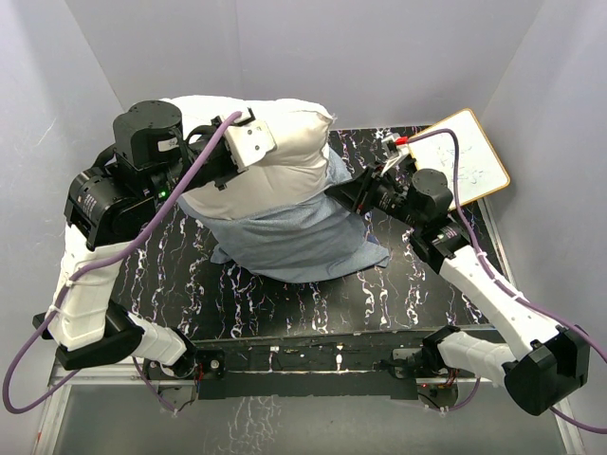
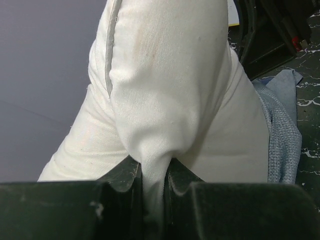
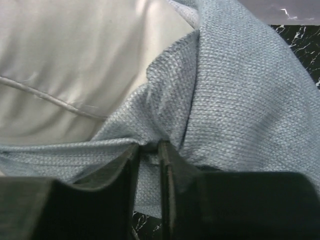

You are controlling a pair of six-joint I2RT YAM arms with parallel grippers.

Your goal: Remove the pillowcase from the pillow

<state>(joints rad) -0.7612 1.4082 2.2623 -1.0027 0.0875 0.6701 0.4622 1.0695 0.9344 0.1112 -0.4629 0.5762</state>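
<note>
So the black marbled tabletop [image 1: 285,303] took up most of the overhead view, and the big white pillow [image 1: 285,152] sat toward its far-left part, puffed up and mostly bare. Below it, the pillowcase [image 1: 303,242] was bunched around the pillow's near end and spilled onto the middle of the tabletop, showing only its pale grey-blue inner side, so it looked turned inside out. A white framed board [image 1: 469,156] lay off at the far-right corner, not involved. The left pincer [image 2: 152,170] was clenched on a pinch of white pillow fabric, with the cloth squeezed right between its jaws. The right pincer [image 3: 149,150] was clamped on a fold of the grey-blue pillowcase weave, just beside the pillow's piped seam. My read is that this was the actual peel-off step and well along, with only the last bit of pillow left inside. The next move probably called for pulling the two apart, pillow up and away to the left and case toward the right, while keeping both grips tight so neither fabric slipped.
</note>
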